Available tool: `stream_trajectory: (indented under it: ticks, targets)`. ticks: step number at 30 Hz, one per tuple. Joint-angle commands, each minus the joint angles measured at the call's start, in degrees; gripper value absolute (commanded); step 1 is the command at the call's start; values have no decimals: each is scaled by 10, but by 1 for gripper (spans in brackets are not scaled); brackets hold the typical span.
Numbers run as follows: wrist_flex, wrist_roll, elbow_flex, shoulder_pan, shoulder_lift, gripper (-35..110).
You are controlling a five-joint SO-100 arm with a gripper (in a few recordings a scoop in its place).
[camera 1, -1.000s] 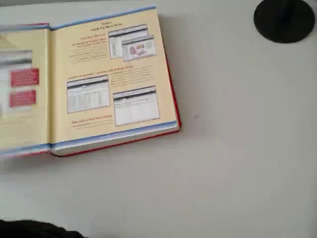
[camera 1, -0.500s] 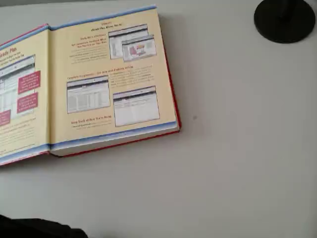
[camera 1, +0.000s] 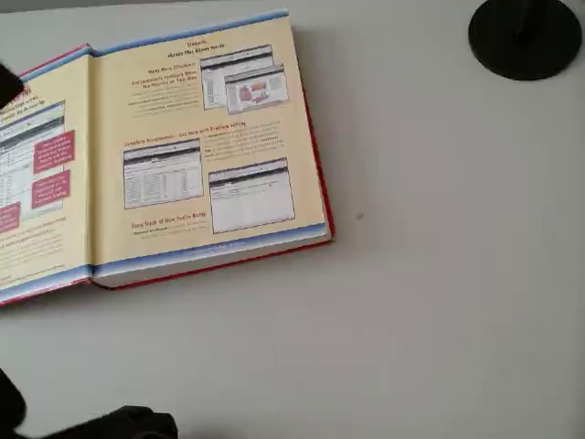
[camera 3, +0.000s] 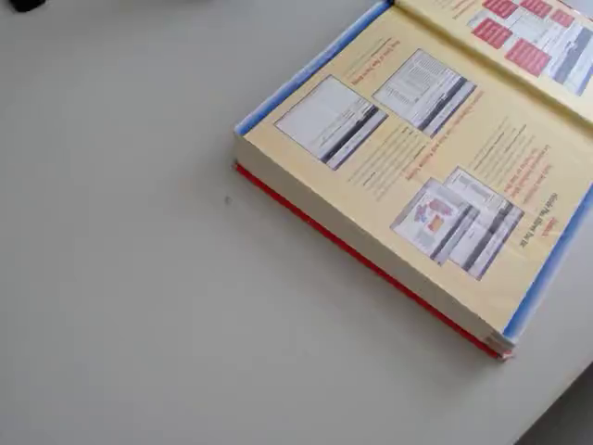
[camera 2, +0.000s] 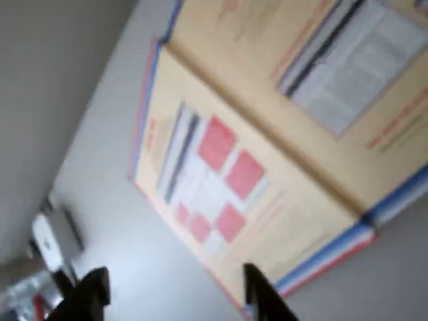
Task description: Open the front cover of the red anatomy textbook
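The red anatomy textbook lies open on the table, its cream-yellow first page with screenshots facing up; the fixed view shows its thick page block and red edge. The front cover rests flat to the left of the spine, printed inside with red boxes, and also shows in the wrist view and the fixed view. My gripper hovers above the cover's outer part, open, with nothing between its black fingertips. A dark bit of the arm pokes in over the cover's left side.
A black round base stands at the table's top right in the overhead view. More of the black arm sits at the bottom left edge. Bare grey table spreads right of and below the book.
The front cover, blurred and still moving a second ago, now lies flat and sharp. A dark arm part has appeared over its left side, and the black shape at bottom left has grown.
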Motion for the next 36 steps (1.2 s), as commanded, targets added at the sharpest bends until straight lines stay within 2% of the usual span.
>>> stream_trajectory:
  ticks: [1,8,14,20,27,36]
  targets:
    - [25,43,-29,119,92,20]
    - [19,62,127,280,234,10]
    - [-80,61,453,402,487,6]
    - [-108,59,732,444,747,0]
    - [-122,69,798,501,771,0]
    - [-118,81,916,497,848,0]
